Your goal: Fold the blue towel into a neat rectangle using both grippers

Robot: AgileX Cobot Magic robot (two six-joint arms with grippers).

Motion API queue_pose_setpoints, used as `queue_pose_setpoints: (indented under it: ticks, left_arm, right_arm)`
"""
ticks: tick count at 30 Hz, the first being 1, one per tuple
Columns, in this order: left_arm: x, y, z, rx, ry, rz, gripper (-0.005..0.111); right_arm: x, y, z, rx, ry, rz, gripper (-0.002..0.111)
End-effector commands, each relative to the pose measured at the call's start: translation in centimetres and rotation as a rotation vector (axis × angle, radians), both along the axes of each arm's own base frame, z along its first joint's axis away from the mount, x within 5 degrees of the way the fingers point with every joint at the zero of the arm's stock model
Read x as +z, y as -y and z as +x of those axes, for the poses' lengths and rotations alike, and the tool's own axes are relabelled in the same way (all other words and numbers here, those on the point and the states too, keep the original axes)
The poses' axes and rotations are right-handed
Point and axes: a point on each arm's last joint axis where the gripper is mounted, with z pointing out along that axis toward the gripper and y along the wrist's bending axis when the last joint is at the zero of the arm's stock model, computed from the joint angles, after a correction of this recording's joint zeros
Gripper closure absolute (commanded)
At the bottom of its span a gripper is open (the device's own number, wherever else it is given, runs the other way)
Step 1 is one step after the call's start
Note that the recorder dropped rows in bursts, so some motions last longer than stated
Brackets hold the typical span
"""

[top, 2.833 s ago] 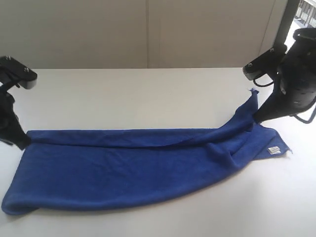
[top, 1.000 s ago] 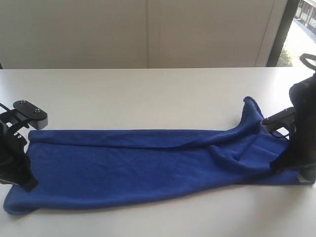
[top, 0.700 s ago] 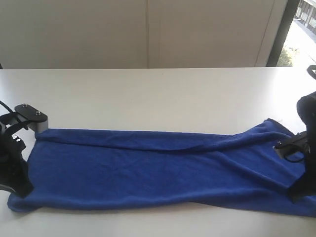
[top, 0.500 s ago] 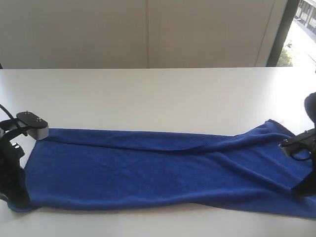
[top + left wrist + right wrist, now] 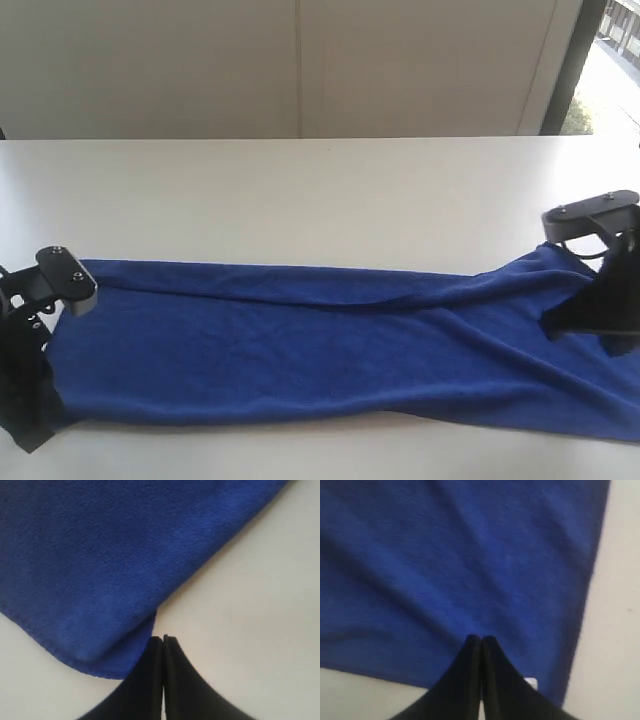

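Right now the deep royal-blue fuzzy microfibre towel (image 5: pixel 320 340) is lying flat on the plain white table (image 5: pixel 300 190) as one long band. Its long axis is running from left to right across the exterior view, so the two short ends are sitting well apart, one under each arm.

At the left end, your black narrow-fingered left gripper (image 5: pixel 163 640) is standing at the near corner. Its wrist view is showing the fingers pressed tight together, with the tips just beside the rounded corner of the cloth and bare table on the other side. No cloth is showing between them, so you are looking at a clenched pincer that is gripping nothing you can see.

At the other end, your matching black right gripper (image 5: pixel 481 639) is hanging over the cloth itself, a little inside its edge, with a small white label (image 5: pixel 531 683) peeking out beside one finger. Those fingers are also squeezed together, and no fold of cloth is showing in them either.

Judging from this, the coming fold is turning on that long axis: one short end is wanting to travel along it to meet the other. Neither arm is nearer overall, since each is sitting at its own end. You are probably needing to part the fingers before either can take a corner.
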Motion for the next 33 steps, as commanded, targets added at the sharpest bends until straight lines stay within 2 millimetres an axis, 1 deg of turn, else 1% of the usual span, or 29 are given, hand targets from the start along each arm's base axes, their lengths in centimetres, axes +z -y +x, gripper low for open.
queue_pose_setpoints:
  ticks: [1, 2, 6, 7, 9, 10, 12, 14, 17, 20, 28, 33]
  left_arm:
    - [-0.8, -0.4, -0.2, -0.017, 0.072, 0.028, 0.107]
    - [-0.9, -0.4, -0.1, -0.012, 0.098, 0.026, 0.107]
    - [-1.0, -0.5, 0.2, -0.027, 0.132, 0.041, 0.107]
    - [-1.2, -0.7, 0.1, -0.036, 0.133, 0.055, 0.107]
    - [-1.3, -0.7, -0.2, -0.041, 0.111, 0.06, 0.107]
    - [-1.4, -0.8, -0.3, -0.043, 0.096, 0.062, 0.107]
    - [-1.4, -0.8, -0.6, -0.046, 0.069, 0.066, 0.107]
    - [-1.4, -0.9, -0.7, -0.055, 0.056, 0.074, 0.107]
    - [-1.4, -1.0, -0.6, -0.065, 0.072, 0.086, 0.107]
    - [-1.4, -1.0, -0.3, -0.062, 0.104, 0.082, 0.107]
    - [-1.4, -1.0, -0.3, -0.062, 0.104, 0.082, 0.107]
    - [-1.3, -0.9, -0.2, -0.061, 0.113, 0.081, 0.107]
  right_arm:
    - [0.3, -3.6, 0.7, 0.148, 0.086, 0.114, 0.108]
    - [0.5, -5.5, 0.9, 0.222, 0.115, 0.182, 0.108]
    - [1.6, -9.8, 1.4, 0.356, 0.172, 0.344, 0.108]
    - [2.2, -11.8, 2.0, 0.408, 0.219, 0.408, 0.108]
    - [2.5, -14.9, 2.9, 0.453, 0.283, 0.476, 0.108]
    - [2.3, -16.4, 3.5, 0.482, 0.294, 0.49, 0.108]
    - [1.4, -18.6, 4.7, 0.523, 0.283, 0.496, 0.108]
    - [0.1, -19.9, 6.0, 0.533, 0.277, 0.49, 0.108]
    - [-2.1, -20.8, 7.2, 0.53, 0.241, 0.485, 0.108]
    - [-3.1, -20.9, 7.5, 0.527, 0.219, 0.479, 0.108]
    - [-4.5, -20.9, 7.9, 0.533, 0.214, 0.46, 0.108]
    - [-4.8, -20.9, 7.9, 0.532, 0.209, 0.458, 0.108]
